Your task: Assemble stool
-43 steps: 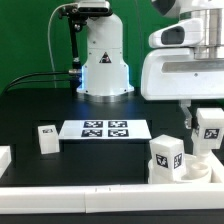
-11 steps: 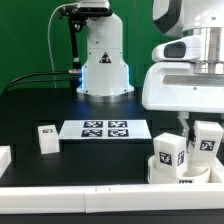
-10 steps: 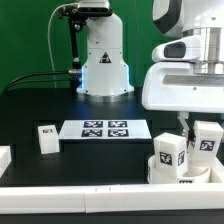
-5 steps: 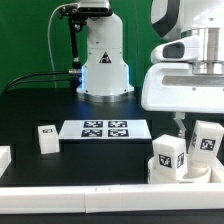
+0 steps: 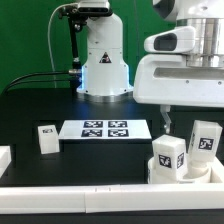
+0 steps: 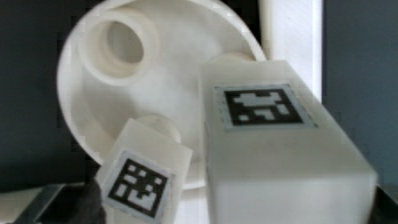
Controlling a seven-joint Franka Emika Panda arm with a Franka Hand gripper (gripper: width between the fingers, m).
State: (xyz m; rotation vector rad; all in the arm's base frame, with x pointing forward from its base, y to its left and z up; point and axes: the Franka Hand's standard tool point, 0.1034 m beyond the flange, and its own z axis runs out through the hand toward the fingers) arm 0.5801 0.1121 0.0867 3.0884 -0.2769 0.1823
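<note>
The round white seat disc (image 5: pixel 197 172) lies at the exterior view's right, by the front rail. Two chunky white tagged legs stand on it: one nearer the exterior view's left (image 5: pixel 167 157) and one at the right (image 5: pixel 205 140). A third leg (image 5: pixel 46 137) stands alone on the black table at the left. My gripper (image 5: pixel 173 123) hangs just above and behind the two legs, touching neither, open and empty. In the wrist view the seat disc (image 6: pixel 125 85) with its round hole fills the frame, with the large leg (image 6: pixel 267 140) and the smaller one (image 6: pixel 143 178) in front.
The marker board (image 5: pixel 104 129) lies flat at the table's middle. A long white border rail (image 5: pixel 90 196) runs along the front edge, with a white block (image 5: pixel 3 158) at the left end. The arm's base (image 5: pixel 104 62) stands at the back.
The gripper lowered the right leg onto the seat disc, let go of it, then rose and shifted toward the exterior view's left. The leg stays standing where it was set.
</note>
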